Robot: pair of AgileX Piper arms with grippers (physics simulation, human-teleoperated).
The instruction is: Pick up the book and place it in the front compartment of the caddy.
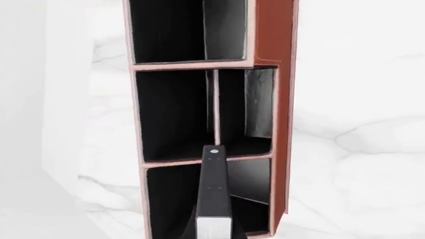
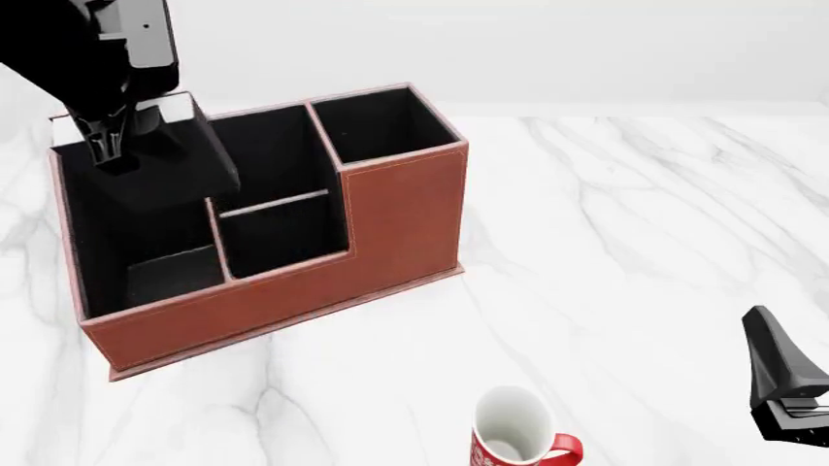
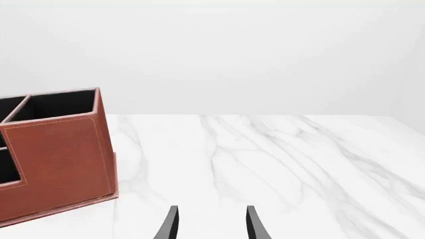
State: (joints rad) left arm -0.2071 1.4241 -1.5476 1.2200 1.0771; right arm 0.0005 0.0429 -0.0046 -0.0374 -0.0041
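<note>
I've got the left gripper (image 2: 107, 148) up over the far left corner of the surface (image 2: 622, 243), right above the caddy (image 2: 298, 282). Its fingers are pinching the book (image 2: 169, 165), which hangs tilted over the caddy's left end, above the big cell there. From the left wrist camera I look straight down the book's spine (image 1: 212, 199) into the black-lined cells; the book's lower end sits about over the divider between two of them, and I can't tell how far above the walls it rides. The front compartment (image 2: 279, 233), the small middle cell with the low divider, is just right of the book in the front view and has nothing in it that I can see.

Moving right, the caddy's stepped brown wall ends about mid-surface. Near the front edge stands the red-and-white mug (image 2: 515, 437), upright, well apart from the caddy.

Over at the front right corner sits my right gripper (image 3: 211, 224); the right wrist camera shows its fingers spread with bare marble between them, gripping nothing, and the caddy's right end off to one side.
</note>
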